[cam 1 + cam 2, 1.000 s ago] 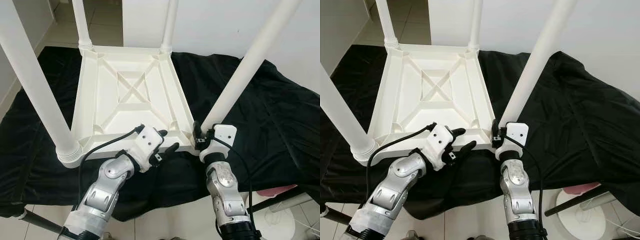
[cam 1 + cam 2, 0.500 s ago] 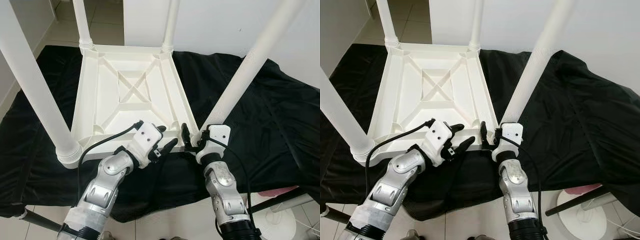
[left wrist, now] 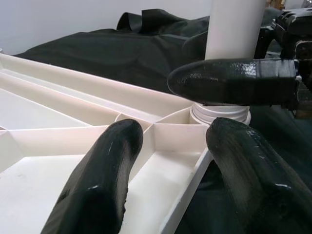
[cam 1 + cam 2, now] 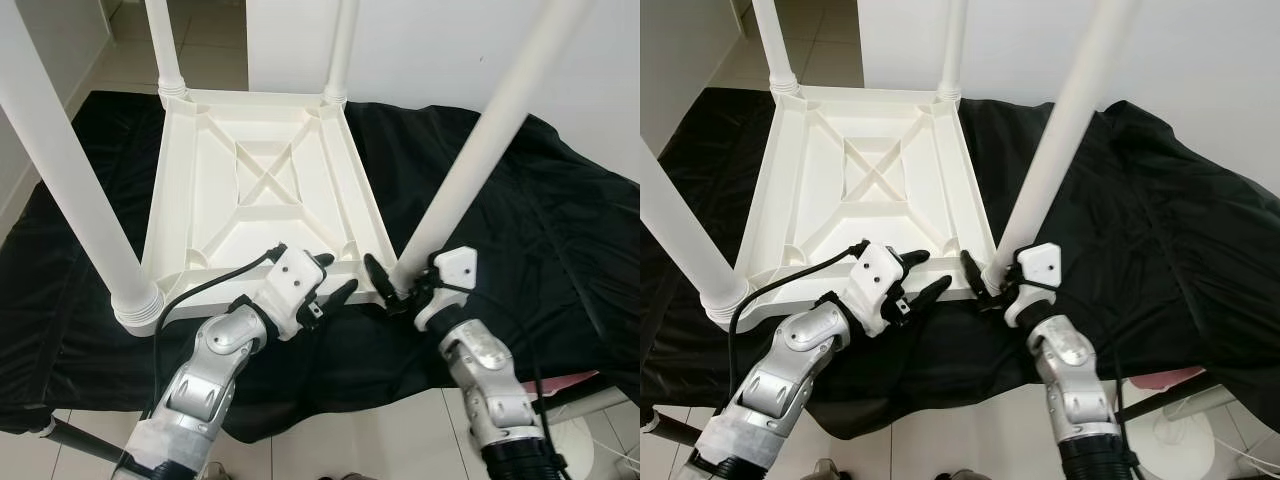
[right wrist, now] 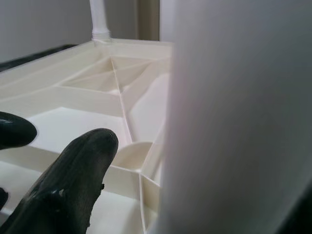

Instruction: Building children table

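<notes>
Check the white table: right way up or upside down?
Upside down: the table lies top-down on the black cloth, ribbed underside showing, legs pointing up.

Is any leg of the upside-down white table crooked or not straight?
Yes. The near right leg, with the right gripper at its base, leans outward to the right, while the far legs stand nearly upright.

All four table legs (image 4: 470,170) run past the top edge, their ends cut off.
</notes>
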